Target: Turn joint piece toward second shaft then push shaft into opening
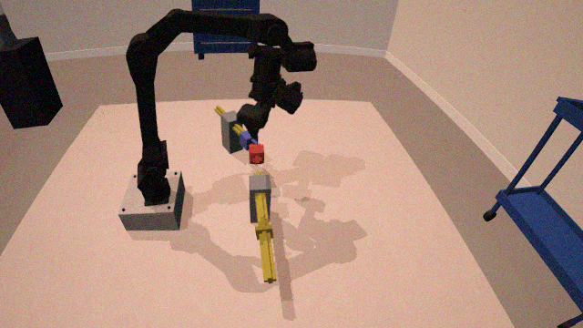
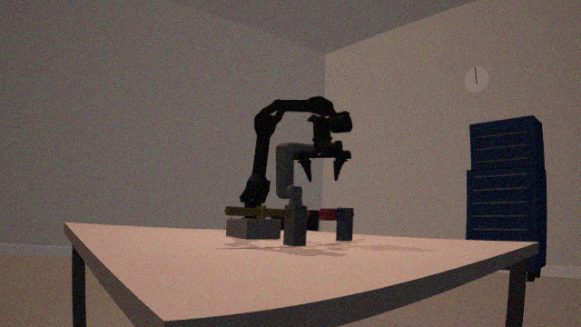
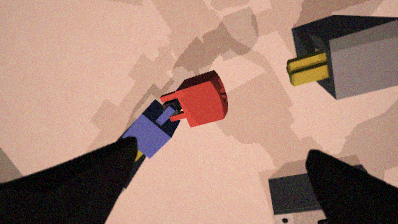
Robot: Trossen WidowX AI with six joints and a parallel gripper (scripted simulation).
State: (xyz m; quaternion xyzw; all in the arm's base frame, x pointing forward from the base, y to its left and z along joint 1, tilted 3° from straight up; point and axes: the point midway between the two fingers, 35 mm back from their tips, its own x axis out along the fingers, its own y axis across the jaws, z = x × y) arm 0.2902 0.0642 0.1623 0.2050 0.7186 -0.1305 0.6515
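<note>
The red joint piece [image 1: 256, 154] [image 2: 328, 213] [image 3: 202, 102] is hinged to a blue piece [image 1: 246, 139] [image 3: 147, 135] on the end of the first yellow shaft [image 1: 238, 129]. That shaft passes through the rear grey block [image 1: 231, 132]. In the wrist view the red opening faces the tip of the second yellow shaft [image 1: 267, 255] [image 2: 245, 212] [image 3: 307, 69], roughly in line with it, with a gap between. The second shaft runs through the front grey block [image 1: 260, 183] [image 2: 295, 227] [image 3: 370, 65]. My gripper [image 2: 323, 180] [image 3: 220, 151] is open and empty, above the joint.
The second shaft has a yellow collar [image 1: 264, 232] in front of its block. My arm's grey base [image 1: 152, 214] stands left of the shafts. A blue trolley [image 1: 542, 219] and a blue cabinet [image 1: 226, 27] [image 2: 506, 204] stand off the table [image 1: 387, 282] [image 2: 204, 282].
</note>
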